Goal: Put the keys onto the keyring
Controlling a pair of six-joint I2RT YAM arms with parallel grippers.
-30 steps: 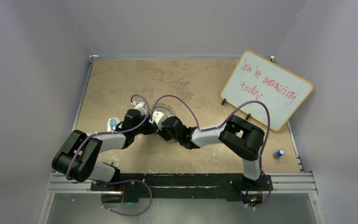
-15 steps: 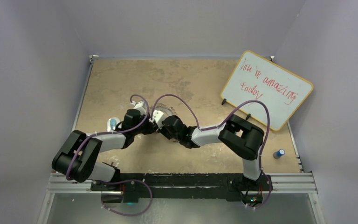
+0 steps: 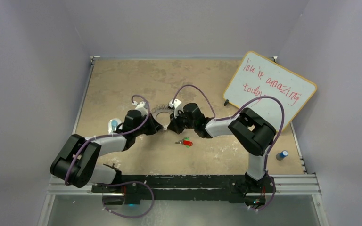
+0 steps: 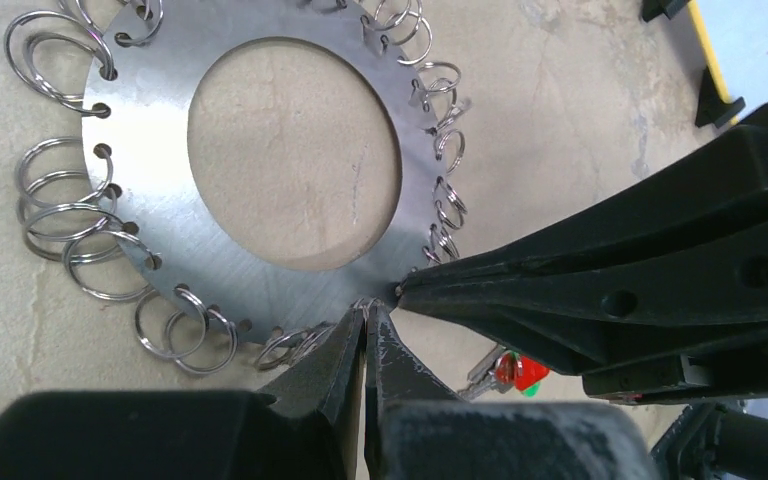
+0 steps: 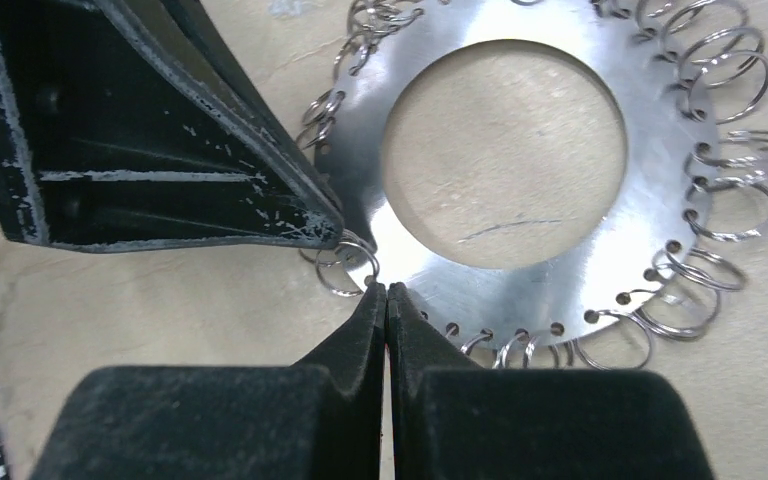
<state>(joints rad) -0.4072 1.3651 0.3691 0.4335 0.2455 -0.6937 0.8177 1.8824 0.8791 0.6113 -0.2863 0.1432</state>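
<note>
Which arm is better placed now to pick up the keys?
Right, probably: the keys lie loose on its side, close beside the right gripper. The left gripper is shut at the rim of the keyring.

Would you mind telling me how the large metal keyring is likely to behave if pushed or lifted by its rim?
The keyring looks like a flat sheet-metal disc lying on the table, so it is probably stiff and would slide rather than roll. Its loops sit loosely in rim holes at varied angles, so they would likely flop and snag when lifted.
</note>
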